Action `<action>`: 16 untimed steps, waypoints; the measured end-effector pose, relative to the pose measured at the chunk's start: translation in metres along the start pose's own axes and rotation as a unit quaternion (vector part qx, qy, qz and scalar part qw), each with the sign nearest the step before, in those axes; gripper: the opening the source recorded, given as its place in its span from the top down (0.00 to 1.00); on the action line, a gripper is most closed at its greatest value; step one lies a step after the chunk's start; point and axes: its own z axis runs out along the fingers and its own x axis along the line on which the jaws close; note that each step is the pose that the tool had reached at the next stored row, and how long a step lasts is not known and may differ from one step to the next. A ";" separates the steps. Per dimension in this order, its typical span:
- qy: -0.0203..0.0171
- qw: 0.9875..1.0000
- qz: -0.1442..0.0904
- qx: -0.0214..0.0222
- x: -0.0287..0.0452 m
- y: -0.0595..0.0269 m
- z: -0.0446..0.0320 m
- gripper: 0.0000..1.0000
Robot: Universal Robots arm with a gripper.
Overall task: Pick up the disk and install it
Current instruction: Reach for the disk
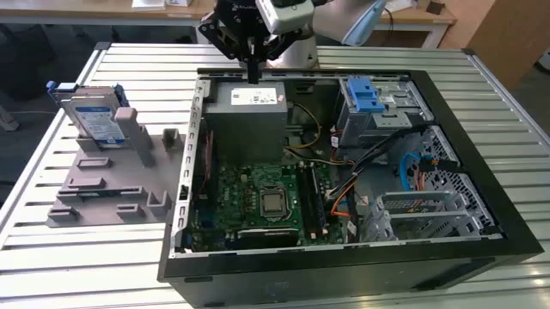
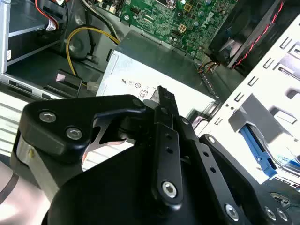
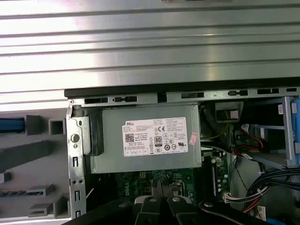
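Your disk [image 1: 93, 119] stands on end in the grey holder [image 1: 103, 193] on the worktop [image 1: 77, 257], outside the open computer case [image 1: 481, 187]. Its label faces the exterior camera, and its long axis runs about twelve to six in the exterior view. Nothing touches it.

From the gripper [image 1: 254, 72], the disk lies at roughly nine o'clock, a shade toward eight. The two are well apart, with the case's side wall between them. The gripper hangs over the power supply [image 1: 249, 103] at the case's far edge. In the second wrist view its fingers [image 2: 164, 101] are pressed together on nothing.

The drive cage [image 1: 374, 103] with the blue latch sits at about three o'clock from the gripper, inside the case. By my reading, the pickup has not begun.
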 end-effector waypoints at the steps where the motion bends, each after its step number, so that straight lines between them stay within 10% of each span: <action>1: 0.000 1.000 0.000 0.000 0.0000 0.0000 0.0000 0.89; 16: 0.000 1.000 0.000 0.000 0.0081 -0.0006 -0.0001 0.89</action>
